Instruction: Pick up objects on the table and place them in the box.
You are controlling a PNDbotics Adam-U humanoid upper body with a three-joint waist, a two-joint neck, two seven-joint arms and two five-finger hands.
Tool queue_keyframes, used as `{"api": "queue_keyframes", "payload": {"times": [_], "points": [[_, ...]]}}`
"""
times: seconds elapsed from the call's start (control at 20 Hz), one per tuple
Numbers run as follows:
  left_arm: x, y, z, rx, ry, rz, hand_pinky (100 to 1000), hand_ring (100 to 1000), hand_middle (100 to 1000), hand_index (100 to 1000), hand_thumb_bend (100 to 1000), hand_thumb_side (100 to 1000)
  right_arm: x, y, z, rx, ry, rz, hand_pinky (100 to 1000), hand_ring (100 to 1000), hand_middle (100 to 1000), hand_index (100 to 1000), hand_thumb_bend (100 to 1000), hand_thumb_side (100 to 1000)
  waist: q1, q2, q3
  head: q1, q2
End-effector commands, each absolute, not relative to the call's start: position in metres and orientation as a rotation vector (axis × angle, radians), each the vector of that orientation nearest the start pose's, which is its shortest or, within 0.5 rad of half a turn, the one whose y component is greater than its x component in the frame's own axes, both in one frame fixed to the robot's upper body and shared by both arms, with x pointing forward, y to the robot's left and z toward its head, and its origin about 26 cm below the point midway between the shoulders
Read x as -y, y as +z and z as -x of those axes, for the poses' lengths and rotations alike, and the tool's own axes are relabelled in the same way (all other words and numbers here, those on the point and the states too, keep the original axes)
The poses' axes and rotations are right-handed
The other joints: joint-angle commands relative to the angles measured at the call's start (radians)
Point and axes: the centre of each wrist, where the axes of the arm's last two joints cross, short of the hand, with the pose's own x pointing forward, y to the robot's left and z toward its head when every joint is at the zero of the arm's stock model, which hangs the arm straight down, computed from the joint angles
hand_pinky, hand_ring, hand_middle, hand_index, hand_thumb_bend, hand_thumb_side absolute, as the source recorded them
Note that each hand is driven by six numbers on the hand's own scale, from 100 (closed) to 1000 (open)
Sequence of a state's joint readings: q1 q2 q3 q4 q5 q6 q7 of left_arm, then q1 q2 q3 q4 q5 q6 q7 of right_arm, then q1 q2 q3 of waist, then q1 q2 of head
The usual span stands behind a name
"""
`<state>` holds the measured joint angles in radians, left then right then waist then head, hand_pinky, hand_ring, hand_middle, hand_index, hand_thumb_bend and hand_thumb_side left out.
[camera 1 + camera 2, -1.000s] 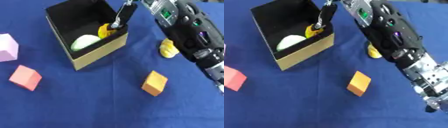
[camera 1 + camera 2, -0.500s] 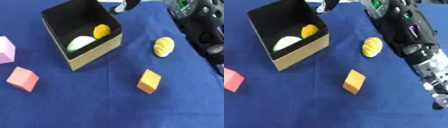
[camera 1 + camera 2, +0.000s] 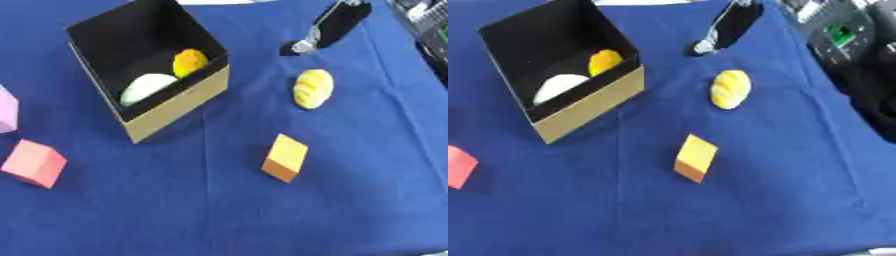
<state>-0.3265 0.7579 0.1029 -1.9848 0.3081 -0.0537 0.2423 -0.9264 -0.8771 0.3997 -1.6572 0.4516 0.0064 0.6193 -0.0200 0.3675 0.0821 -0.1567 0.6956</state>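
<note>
At upper left of counter [image 3: 367, 200], on blue cloth: black box [image 3: 175, 107] holding pale round thing [image 3: 144, 87] and orange ball [image 3: 189, 62]. Right hand [image 3: 325, 27] above counter beyond yellow bun [image 3: 312, 88], holds nothing, fingers straight. Orange block [image 3: 285, 157] near centre. Pink block [image 3: 32, 163] and lilac block [image 3: 6, 109] at left edge. Left hand unseen.

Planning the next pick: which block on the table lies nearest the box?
The orange block, on the blue cloth right of the black-lined cardboard box; the pink block lies farther, the lilac one at the left edge.
</note>
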Motion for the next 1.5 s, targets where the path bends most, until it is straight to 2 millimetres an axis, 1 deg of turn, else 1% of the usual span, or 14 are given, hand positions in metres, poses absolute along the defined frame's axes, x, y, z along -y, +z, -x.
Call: {"api": "queue_keyframes", "payload": {"times": [0.05, 0.15, 0.3, 0.4, 0.7, 1.1, 1.25, 1.5], "points": [[-0.335, 0.285, -0.287, 2.42, -0.314, -0.388, 848, 787, 756, 921, 252, 773, 0.27, 0.349, -0.345, 1.528, 1.807, 0.949, 852, 830, 775, 842, 553, 210, 0.009, -0.022, 0.004, -0.004, 0.003], [-0.333, 0.285, -0.287, 2.421, -0.321, -0.378, 848, 787, 756, 921, 251, 773, 0.278, 0.34, -0.341, 1.498, 1.797, 0.942, 853, 832, 773, 840, 560, 193, 0.013, -0.02, 0.012, -0.011, 0.0], [-0.331, 0.285, -0.288, 2.421, -0.328, -0.364, 847, 786, 756, 921, 250, 774, 0.288, 0.324, -0.339, 1.452, 1.785, 0.942, 854, 834, 774, 839, 544, 163, 0.018, -0.017, 0.024, -0.023, -0.004], [-0.331, 0.284, -0.288, 2.419, -0.329, -0.359, 847, 786, 756, 919, 250, 775, 0.294, 0.318, -0.342, 1.417, 1.777, 0.944, 855, 837, 773, 835, 534, 143, 0.02, -0.014, 0.029, -0.027, -0.008], [-0.33, 0.283, -0.288, 2.417, -0.321, -0.352, 847, 787, 756, 919, 246, 779, 0.313, 0.301, -0.355, 1.325, 1.746, 0.961, 858, 844, 779, 837, 531, 129, 0.024, -0.005, 0.032, -0.031, -0.019], [-0.329, 0.282, -0.289, 2.419, -0.321, -0.343, 846, 787, 756, 918, 244, 783, 0.327, 0.293, -0.379, 1.293, 1.672, 1.032, 855, 841, 777, 837, 514, 100, 0.032, 0.008, 0.041, -0.039, -0.03], [-0.329, 0.281, -0.289, 2.419, -0.318, -0.341, 846, 787, 756, 918, 242, 786, 0.329, 0.29, -0.386, 1.299, 1.65, 1.029, 850, 834, 769, 834, 511, 105, 0.033, 0.015, 0.045, -0.042, -0.031], [-0.328, 0.28, -0.289, 2.419, -0.313, -0.335, 845, 787, 756, 917, 239, 789, 0.332, 0.283, -0.394, 1.296, 1.629, 1.022, 845, 828, 744, 804, 494, 100, 0.032, 0.026, 0.053, -0.044, -0.032]]}}
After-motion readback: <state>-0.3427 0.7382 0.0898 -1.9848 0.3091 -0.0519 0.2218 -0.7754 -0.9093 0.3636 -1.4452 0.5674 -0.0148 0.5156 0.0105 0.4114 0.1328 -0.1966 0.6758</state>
